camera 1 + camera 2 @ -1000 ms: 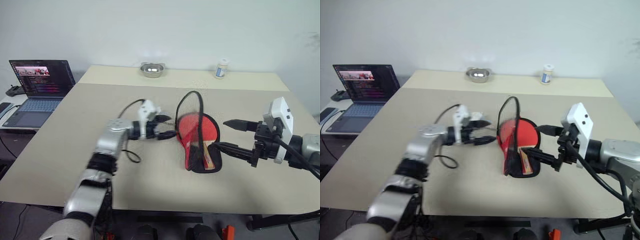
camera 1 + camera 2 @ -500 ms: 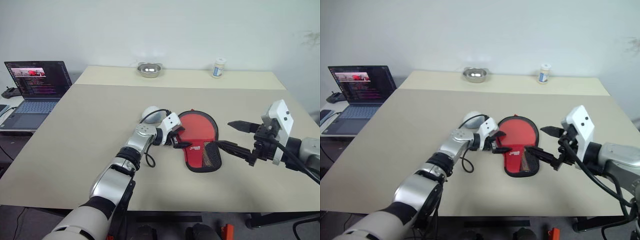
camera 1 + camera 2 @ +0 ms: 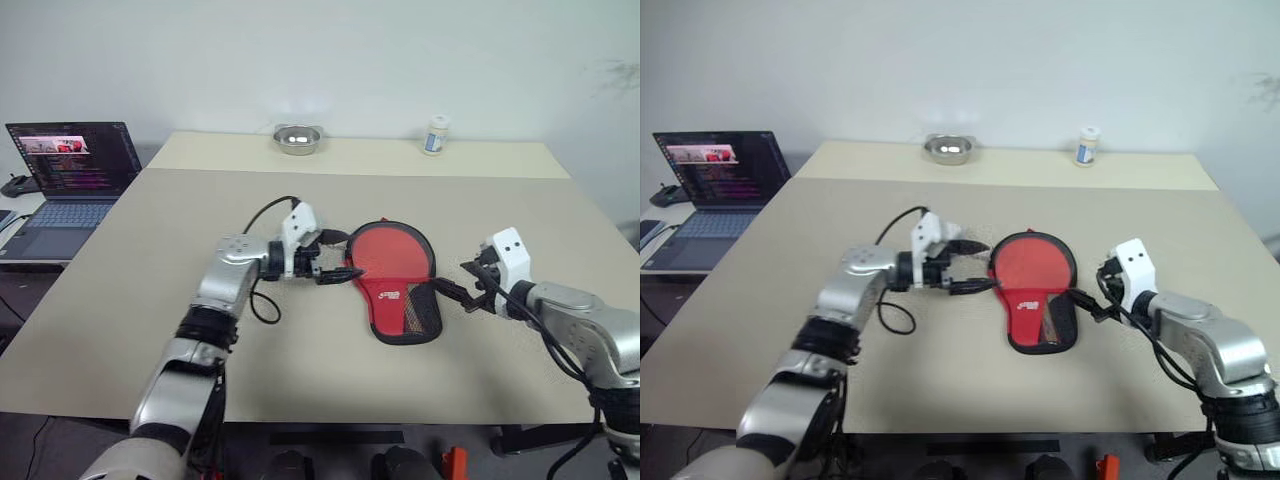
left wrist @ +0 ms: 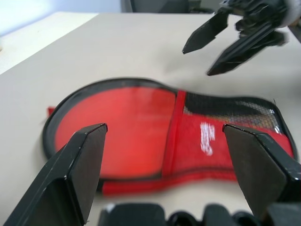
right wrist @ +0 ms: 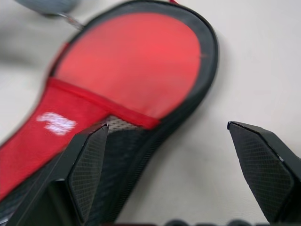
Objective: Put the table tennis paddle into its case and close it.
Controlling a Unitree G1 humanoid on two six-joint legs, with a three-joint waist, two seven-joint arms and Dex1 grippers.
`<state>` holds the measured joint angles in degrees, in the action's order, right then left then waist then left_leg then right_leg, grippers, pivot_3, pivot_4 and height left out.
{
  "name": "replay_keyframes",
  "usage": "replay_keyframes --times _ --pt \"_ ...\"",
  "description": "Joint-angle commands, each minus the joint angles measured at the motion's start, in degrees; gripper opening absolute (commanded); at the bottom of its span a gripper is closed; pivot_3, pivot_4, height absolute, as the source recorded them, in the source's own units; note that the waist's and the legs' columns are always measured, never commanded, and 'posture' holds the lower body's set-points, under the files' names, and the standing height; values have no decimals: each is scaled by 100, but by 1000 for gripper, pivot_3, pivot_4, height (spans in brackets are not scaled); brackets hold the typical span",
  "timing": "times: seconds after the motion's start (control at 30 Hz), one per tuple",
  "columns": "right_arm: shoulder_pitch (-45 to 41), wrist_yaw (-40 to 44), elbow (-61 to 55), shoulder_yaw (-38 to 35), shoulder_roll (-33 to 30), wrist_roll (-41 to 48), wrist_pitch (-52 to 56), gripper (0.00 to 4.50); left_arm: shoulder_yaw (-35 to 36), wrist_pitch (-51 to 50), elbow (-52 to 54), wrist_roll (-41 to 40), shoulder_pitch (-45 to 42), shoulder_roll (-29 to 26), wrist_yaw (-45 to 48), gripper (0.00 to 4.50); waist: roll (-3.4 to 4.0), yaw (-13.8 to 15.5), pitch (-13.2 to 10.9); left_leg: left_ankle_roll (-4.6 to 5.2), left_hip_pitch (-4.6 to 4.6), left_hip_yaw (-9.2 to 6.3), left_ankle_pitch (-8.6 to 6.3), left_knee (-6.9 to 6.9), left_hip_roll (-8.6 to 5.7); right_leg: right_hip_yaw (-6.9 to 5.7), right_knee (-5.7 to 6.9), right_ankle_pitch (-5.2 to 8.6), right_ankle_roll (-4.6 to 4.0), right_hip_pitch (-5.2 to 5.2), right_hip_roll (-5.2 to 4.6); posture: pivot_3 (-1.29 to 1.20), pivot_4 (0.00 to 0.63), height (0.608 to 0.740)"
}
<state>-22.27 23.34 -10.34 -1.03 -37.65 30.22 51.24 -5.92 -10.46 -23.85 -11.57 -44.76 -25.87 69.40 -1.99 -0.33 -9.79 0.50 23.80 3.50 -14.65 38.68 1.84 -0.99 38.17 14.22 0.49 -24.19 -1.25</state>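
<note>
So the left claw [image 3: 335, 257] has its two black fingers spread wide apart with nothing between them, and it's pointing across the counter [image 3: 150, 260] toward the case [image 3: 398, 277]. The tips sit just beside the round end's edge, on the robot's left side of it, not touching as far as I can tell. From the left wrist view the case [image 4: 164, 136] lies right ahead between the fingers, flat on the counter.

The right claw [image 3: 462, 282] is also spread wide and empty. It comes in from the other side, with its tips just beside the narrow mesh end of the case. Can't tell if the lower finger actually touches the black rim. In the right wrist view the case [image 5: 122, 94] sits mostly toward one finger, with bare counter in front of the other.

The case itself lies flat in the middle of the counter, clear side up, showing red with a white logo and a mesh patch at the handle end. Whether the table tennis paddle sits inside, I honestly can't tell.

Further out: a metal bowl [image 3: 297, 138] and a small white bottle [image 3: 435, 135] along the far edge, and an open laptop [image 3: 65, 185] off to the left.
</note>
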Motion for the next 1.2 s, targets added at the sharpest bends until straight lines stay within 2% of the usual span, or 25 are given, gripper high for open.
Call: replay_keyframes --times 0.03,0.37,0.8,0.93,1.1,1.2 --pt "-157 213 151 104 98 -231 -282 4461 207 -252 552 -211 83 -182 -73 4300 0 7 0 0 0 0 0 2 0 -1 0 0 0 0 0 0 150 740" --pt "-363 473 956 525 459 -849 -436 4461 210 -392 872 -223 238 -420 -153 4300 0 21 0 0 2 -1 0 7 -1 -3 2 0 0 3 -2 0 150 740" --pt "-391 1003 1324 822 376 -1419 -662 4461 196 -518 1105 -233 303 -582 -230 4300 1 21 2 0 -1 -1 0 8 0 -3 3 0 -1 5 -2 0 150 740" --pt "-490 988 1639 965 616 -1582 -698 3672 182 -519 1144 -226 340 -636 -230 4300 -4 2 7 0 -5 0 0 10 0 -1 8 -1 -1 7 -2 0 150 740" --pt "-598 1001 1880 1035 907 -1616 -532 2048 281 -577 1270 -312 503 -838 -158 4300 -12 -70 11 0 -42 17 0 12 0 21 45 2 -2 16 -2 0 150 740" --pt "-602 1092 1819 1081 988 -1572 -424 1150 290 -633 1407 -400 643 -1017 -13 4300 -12 -121 11 -1 -98 19 0 8 4 23 59 10 2 61 -4 0 150 740"
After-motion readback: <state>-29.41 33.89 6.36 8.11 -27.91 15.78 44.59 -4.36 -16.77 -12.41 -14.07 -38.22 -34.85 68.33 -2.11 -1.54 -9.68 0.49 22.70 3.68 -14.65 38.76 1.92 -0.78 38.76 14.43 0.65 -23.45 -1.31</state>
